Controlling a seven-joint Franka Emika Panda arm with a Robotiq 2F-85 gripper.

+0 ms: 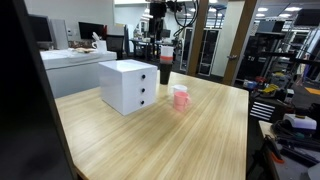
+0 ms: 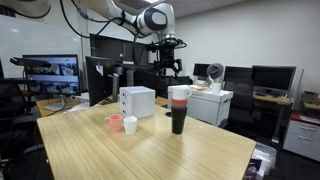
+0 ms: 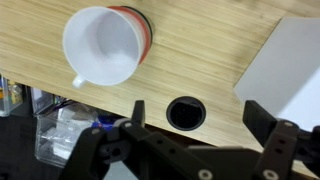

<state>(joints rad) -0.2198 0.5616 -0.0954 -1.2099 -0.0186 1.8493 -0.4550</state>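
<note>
Jaws nearest in wrist view, spread wide, empty, hanging high over the bench (image 3: 200,50) edge. Cup stack (image 3: 103,45), white cup in a red rim on a black tumbler, stands below, off to their left, untouched. Grommet hole (image 3: 185,112) just beside it. In an exterior view, drawer box (image 2: 137,102) is left of the stack, with pink cup (image 2: 115,122) and small white cup (image 2: 130,125) side by side.

Rear blocked: drawer box (image 1: 128,86), tall cup (image 1: 165,70); front tabletop (image 1: 160,145) open.
</note>
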